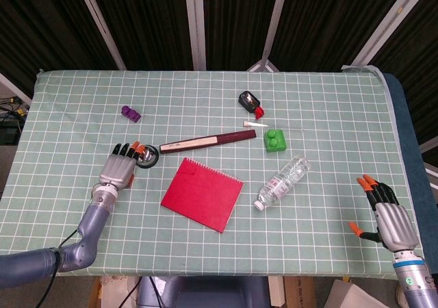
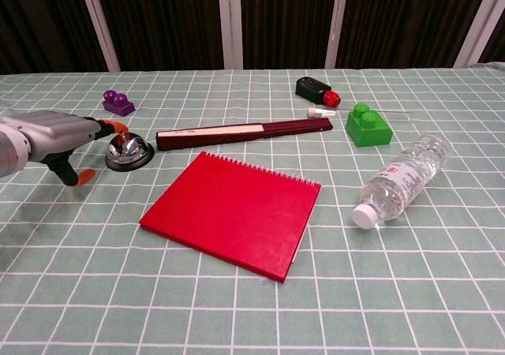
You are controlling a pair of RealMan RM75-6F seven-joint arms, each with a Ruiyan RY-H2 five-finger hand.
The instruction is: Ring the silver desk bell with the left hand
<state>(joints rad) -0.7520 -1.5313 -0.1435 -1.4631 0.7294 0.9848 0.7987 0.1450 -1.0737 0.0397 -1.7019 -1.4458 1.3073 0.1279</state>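
- Reaching over the silver desk bell from its left side, my left hand lies flat with its fingers stretched toward the bell and a little apart, holding nothing; the orange fingertips sit at the bell's top, over or on the button, and I cannot tell whether they press it.
- The bell stands near the table's left part, just off the left end of the dark red folded fan and up-left of the red notebook.
- The bell is round, so it has no long axis to line up with; I judge the coming move to be a short push straight down.
- My right hand rests well apart at the table's far right edge, fingers spread, empty, so the left is much nearer.
- The water bottle carries a label, but its print is too small to read; I see no other legible writing.
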